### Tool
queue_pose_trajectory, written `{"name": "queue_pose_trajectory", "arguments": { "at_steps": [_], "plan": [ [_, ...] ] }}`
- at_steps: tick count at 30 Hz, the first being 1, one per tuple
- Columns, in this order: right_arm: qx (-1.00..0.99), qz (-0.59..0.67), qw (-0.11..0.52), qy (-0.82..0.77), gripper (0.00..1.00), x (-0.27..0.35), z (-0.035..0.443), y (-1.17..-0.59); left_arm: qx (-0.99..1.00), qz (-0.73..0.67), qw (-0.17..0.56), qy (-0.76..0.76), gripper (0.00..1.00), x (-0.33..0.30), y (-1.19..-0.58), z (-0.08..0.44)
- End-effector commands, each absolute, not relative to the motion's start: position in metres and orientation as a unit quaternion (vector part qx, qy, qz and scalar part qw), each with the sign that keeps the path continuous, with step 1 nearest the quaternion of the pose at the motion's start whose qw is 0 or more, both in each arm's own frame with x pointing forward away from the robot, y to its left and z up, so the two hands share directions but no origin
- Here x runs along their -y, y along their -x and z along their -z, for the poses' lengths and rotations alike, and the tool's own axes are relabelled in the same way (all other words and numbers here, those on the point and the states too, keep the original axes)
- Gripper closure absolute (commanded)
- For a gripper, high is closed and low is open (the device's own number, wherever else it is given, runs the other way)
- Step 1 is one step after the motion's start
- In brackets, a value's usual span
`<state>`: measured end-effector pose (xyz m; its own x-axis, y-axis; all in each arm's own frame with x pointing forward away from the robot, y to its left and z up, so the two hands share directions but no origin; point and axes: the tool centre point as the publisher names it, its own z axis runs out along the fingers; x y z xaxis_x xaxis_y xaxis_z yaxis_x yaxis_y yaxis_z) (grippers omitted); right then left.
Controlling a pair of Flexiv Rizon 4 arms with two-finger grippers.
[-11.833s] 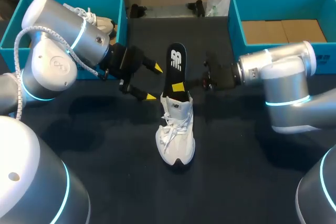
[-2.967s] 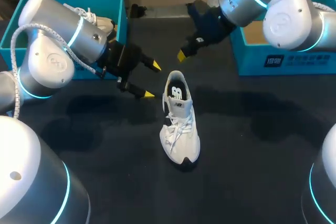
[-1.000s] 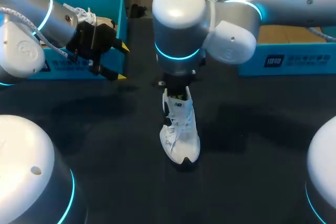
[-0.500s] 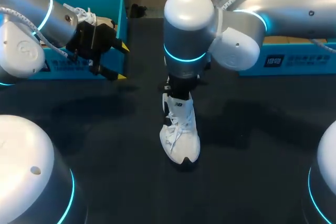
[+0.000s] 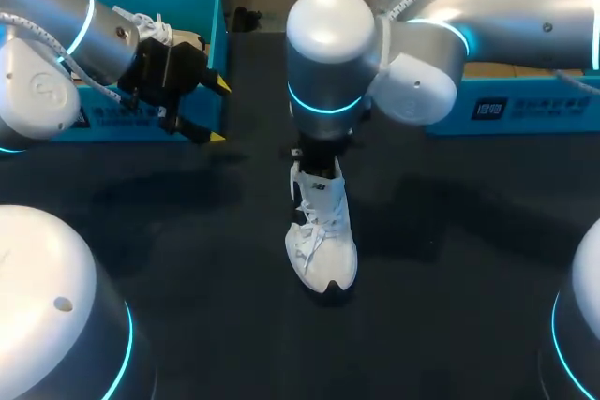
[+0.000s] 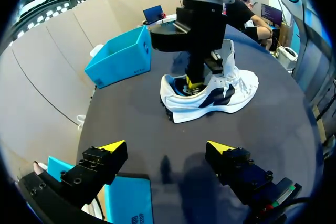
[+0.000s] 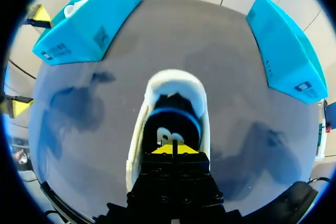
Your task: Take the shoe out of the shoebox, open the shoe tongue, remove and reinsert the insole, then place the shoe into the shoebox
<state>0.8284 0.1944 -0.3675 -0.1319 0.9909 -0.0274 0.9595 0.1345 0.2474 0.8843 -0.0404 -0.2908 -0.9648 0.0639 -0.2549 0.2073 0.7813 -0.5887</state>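
1. The right hand [image 7: 175, 149], fingers narrow and tips together, holds nothing and points down into the shoe [image 7: 140, 129], at the insole [image 7: 173, 119].
2. The shoe lies lengthwise under it on the counter [image 5: 450, 278], heel ahead.
3. The left hand [image 6: 165, 146], wide and empty, is well apart, so I judge the right arm nearer.
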Motion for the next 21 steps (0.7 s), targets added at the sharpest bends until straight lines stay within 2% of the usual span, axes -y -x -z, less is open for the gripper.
{"name": "queue_pose_trajectory", "arguments": {
  "at_steps": [1,9,17,21],
  "plan": [
    [-0.749,-0.089,0.097,-0.65,1.0,-0.198,0.373,-0.838,-0.938,0.321,0.111,-0.072,0.0,0.041,-0.885,0.291],
    [-0.753,-0.083,0.085,-0.647,1.0,-0.199,0.4,-0.84,-0.938,0.321,0.111,-0.072,0.0,0.041,-0.885,0.291],
    [-0.748,-0.094,0.107,-0.648,1.0,-0.198,0.38,-0.842,-0.938,0.321,0.111,-0.072,0.0,0.041,-0.885,0.291],
    [-0.757,-0.083,0.114,-0.638,1.0,-0.202,0.39,-0.851,-0.938,0.321,0.111,-0.072,0.0,0.041,-0.885,0.291]
  ]
}}
